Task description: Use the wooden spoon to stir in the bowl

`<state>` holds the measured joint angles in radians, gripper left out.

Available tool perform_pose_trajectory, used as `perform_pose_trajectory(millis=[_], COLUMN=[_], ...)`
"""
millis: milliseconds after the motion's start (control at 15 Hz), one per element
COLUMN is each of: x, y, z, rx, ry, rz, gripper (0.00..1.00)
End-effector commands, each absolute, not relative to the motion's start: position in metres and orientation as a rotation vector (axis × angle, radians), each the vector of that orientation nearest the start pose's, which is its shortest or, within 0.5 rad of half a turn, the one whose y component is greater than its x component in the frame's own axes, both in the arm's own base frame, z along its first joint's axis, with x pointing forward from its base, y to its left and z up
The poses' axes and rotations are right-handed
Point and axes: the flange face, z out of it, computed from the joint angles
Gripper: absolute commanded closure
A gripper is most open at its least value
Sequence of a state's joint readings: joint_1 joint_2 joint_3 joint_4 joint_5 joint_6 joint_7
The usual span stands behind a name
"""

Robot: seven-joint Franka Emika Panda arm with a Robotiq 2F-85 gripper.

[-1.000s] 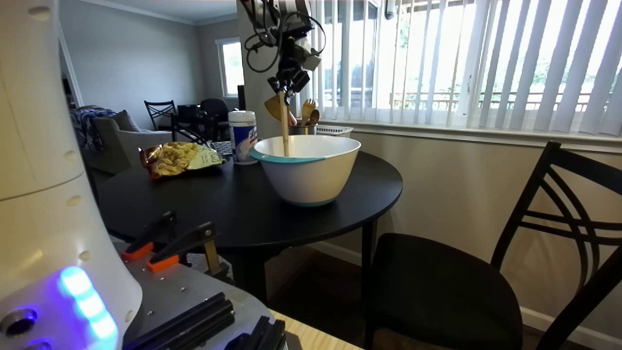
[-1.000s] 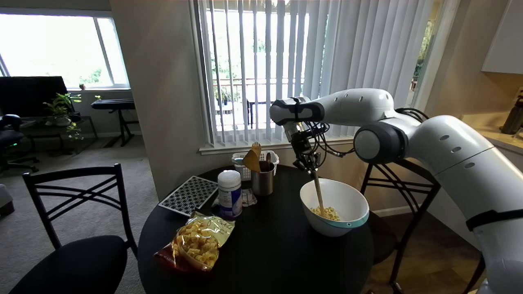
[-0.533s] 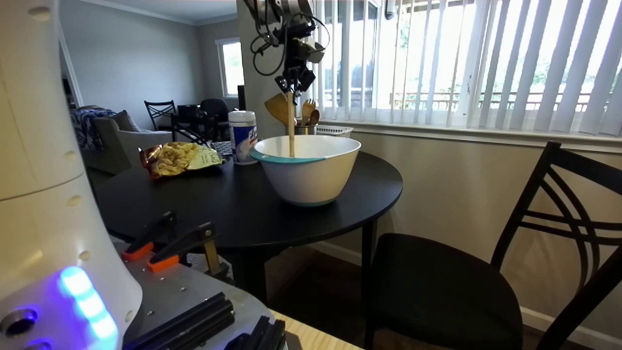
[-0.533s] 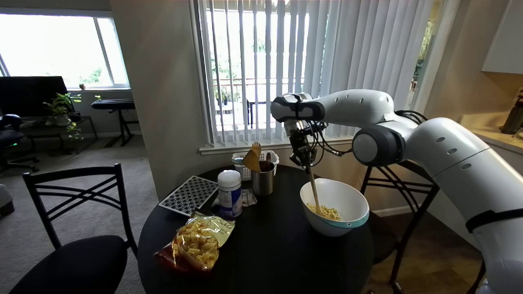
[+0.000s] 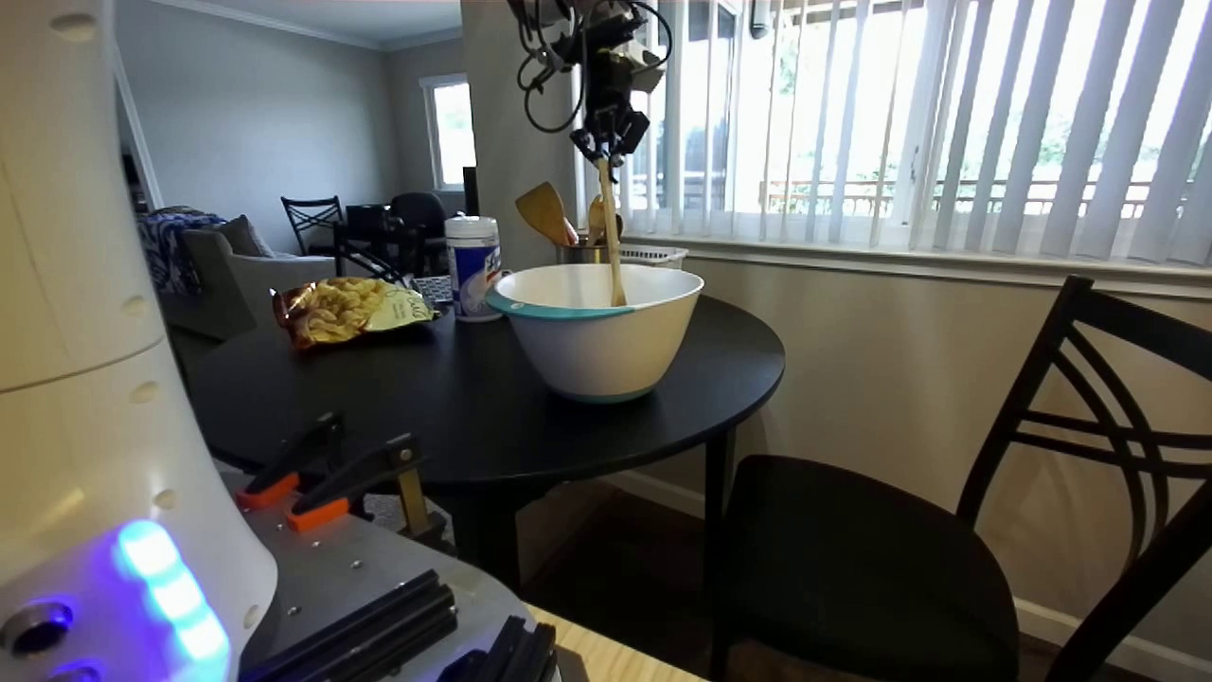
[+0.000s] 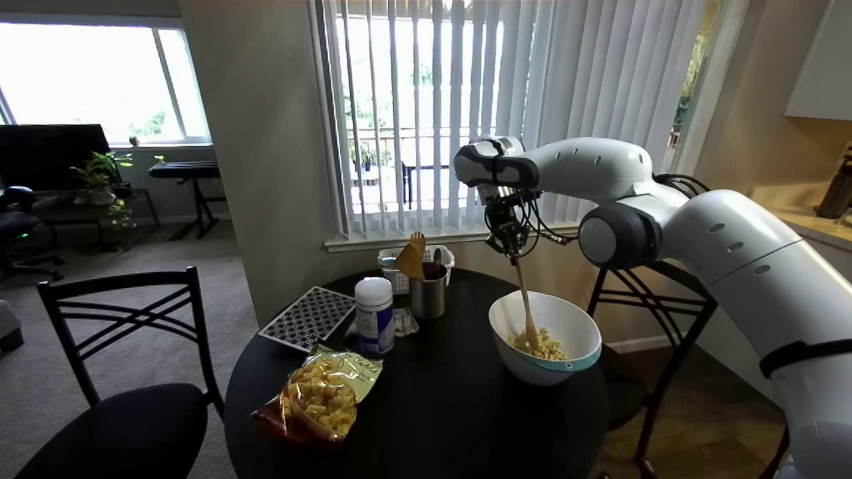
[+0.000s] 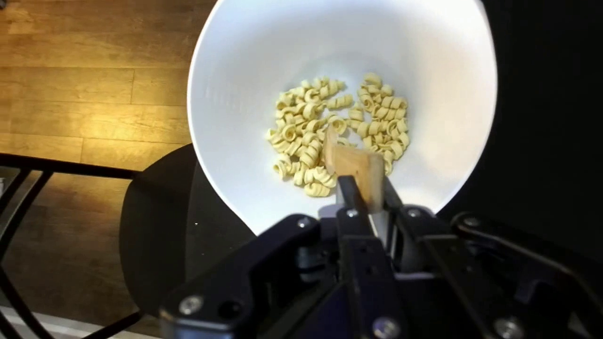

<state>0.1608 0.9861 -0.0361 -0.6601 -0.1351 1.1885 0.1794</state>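
The wooden spoon [image 6: 524, 293] stands tilted in the large white bowl [image 6: 566, 322], its lower end among pale curly pasta [image 6: 548, 347]. My gripper [image 6: 511, 253] is shut on the spoon's upper end, above the bowl's rim. In an exterior view the gripper [image 5: 606, 159] holds the spoon [image 5: 610, 227], and the bowl's near wall [image 5: 606, 352] hides the spoon's lower end. In the wrist view the gripper [image 7: 368, 190] pinches the spoon handle [image 7: 360, 165]. The pasta [image 7: 301, 132] lies in two clumps on the bowl's floor [image 7: 245, 94], and the handle partly hides the spoon's head.
The bowl stands on a round black table [image 6: 432, 412]. A snack bag [image 6: 326, 392], a wipes canister [image 6: 375, 319], a steel utensil holder [image 6: 427, 296], a white basket [image 6: 393, 273] and a patterned sheet [image 6: 308, 318] share the table. A black chair [image 5: 852, 559] stands close beside it.
My gripper and the spoon have moved right in both exterior views over the last half second and risen slightly. The spoon leans more, and the pasta has shifted. The bowl has stayed in place.
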Motion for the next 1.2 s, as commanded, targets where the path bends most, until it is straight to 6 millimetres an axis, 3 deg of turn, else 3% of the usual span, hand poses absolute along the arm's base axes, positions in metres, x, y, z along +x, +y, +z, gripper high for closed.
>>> perform_pose_trajectory(millis=[0,267,667,1133], x=[0.723,0.722,0.713,0.673], y=[0.058,0.04,0.03,0.032], z=[0.367,0.359,0.357,0.36], rx=[-3.315,-3.286,-3.242,-3.133], ry=[0.238,0.293,0.29,0.23], rz=[0.722,0.756,0.83,1.17], gripper=[0.97,0.97,0.97,0.97])
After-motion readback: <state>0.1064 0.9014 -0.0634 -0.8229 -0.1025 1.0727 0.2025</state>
